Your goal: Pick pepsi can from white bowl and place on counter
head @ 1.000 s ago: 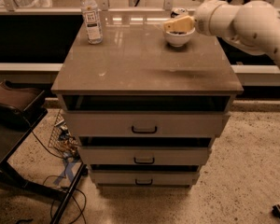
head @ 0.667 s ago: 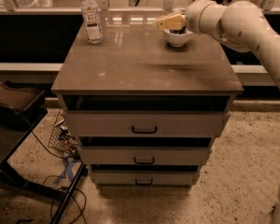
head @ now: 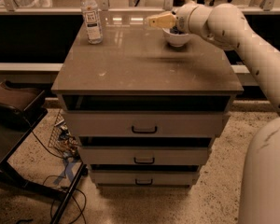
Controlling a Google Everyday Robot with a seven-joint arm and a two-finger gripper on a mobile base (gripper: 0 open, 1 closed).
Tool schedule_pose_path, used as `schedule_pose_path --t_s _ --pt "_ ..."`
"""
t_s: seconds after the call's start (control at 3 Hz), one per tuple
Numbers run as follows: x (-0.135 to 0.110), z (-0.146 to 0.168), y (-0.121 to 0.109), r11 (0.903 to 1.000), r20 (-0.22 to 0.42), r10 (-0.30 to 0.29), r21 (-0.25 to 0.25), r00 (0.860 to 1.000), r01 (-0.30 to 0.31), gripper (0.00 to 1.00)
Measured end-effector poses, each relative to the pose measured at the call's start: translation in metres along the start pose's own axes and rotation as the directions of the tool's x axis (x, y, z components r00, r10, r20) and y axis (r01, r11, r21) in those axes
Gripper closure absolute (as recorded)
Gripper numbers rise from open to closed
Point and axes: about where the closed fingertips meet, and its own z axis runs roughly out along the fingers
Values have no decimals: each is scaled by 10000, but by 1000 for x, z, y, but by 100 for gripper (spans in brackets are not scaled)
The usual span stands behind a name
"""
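The white bowl [head: 177, 39] stands at the back right of the grey-brown counter [head: 140, 64]. A dark blue bit of the pepsi can [head: 176, 31] shows inside the bowl; the rest is hidden by the arm. My gripper [head: 152, 21] has yellowish tips pointing left. It hovers just above and to the left of the bowl's rim, its fingers overlapping the can. The white arm reaches in from the right.
A clear plastic bottle [head: 91, 17] with a white cap stands at the counter's back left. Three light drawers [head: 144, 125] sit below the top. A dark stand [head: 14, 106] and cables [head: 60, 139] are on the left floor. My white arm [head: 266, 171] fills the lower right.
The gripper has moved to the left and slightly down. The can is still in the bowl.
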Motion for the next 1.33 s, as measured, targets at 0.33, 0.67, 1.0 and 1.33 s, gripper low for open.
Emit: schedule_pose_path --t_s 0.33,0.67,1.0,1.33 --pt "12 6 -15 9994 -312 38 343 9995 -28 0" --pt "24 -3 -44 9950 -795 -178 969 9967 255 0" --pt "33 -8 -60 9900 -1037 128 1407 9945 19 2" --pt "33 -5 -56 9912 -1023 101 1321 9947 35 25"
